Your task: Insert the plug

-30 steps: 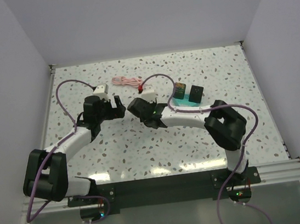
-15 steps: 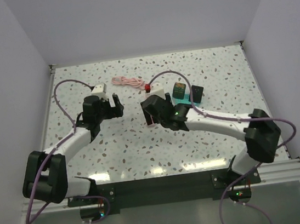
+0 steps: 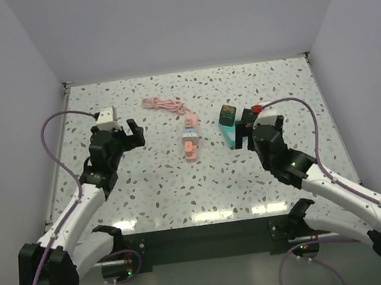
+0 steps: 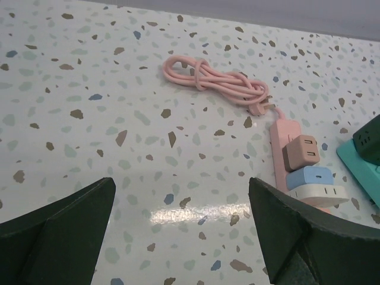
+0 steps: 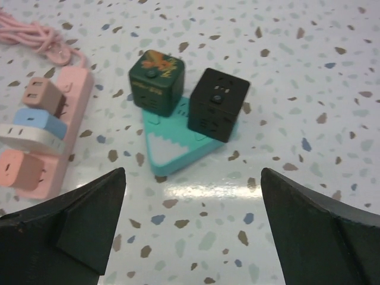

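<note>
The off-white plug (image 5: 25,138) sits on the pink power strip (image 5: 78,89), between a blue block (image 5: 39,122) and a pink-orange block (image 5: 19,170). A brown block (image 5: 41,95) sits at the cord end. In the left wrist view, the plug (image 4: 318,193) lies low on the strip (image 4: 276,139). From above, the strip (image 3: 192,155) lies mid-table with the plug (image 3: 188,138) on it. My left gripper (image 3: 124,126) (image 4: 181,208) is open and empty, left of the strip. My right gripper (image 3: 258,121) (image 5: 193,202) is open and empty, right of it.
The strip's pink cord (image 4: 217,83) lies coiled behind it. A teal strip (image 5: 178,145) carrying a green cube (image 5: 156,81) and a black cube (image 5: 218,104) lies directly ahead of my right gripper. White walls close the table's back and sides.
My right gripper has opened and drawn back rightward from the pink strip, leaving the plug on it. The left arm has also drawn back to the left, still open.
</note>
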Tool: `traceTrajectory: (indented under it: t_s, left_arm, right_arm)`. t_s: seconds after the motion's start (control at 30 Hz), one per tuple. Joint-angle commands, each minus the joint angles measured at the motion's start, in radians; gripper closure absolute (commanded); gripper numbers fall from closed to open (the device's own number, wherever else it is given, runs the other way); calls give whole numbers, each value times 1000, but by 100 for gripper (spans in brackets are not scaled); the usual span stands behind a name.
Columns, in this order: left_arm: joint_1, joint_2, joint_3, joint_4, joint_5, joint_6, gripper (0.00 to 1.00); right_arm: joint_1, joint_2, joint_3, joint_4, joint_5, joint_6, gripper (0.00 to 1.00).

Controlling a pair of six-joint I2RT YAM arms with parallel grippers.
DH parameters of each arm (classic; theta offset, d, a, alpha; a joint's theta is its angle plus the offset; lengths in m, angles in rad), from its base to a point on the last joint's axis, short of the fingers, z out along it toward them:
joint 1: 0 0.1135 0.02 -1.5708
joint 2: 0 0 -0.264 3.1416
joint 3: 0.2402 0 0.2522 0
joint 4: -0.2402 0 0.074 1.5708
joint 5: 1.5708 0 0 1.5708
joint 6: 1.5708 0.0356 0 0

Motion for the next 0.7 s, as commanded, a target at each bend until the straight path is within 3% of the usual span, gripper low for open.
traceTrajectory:
  t_s: [0.0,0.17,0.37,0.67]
  left_arm:
    - [9,-98,-6,-69,-115,-24,0]
    - [8,-216,-21,-133,-194,-50,0]
    - [8,-257,9,-205,-226,-51,0]
    - [8,-273,25,-225,-240,-33,0]
  right_arm:
    - [-74,-102,-45,69,74,-74,1]
    - [-156,-309,-76,25,201,-70,1]
    - [-157,-498,-83,-41,269,-56,1]
    - [-157,-574,-79,-107,299,-43,1]
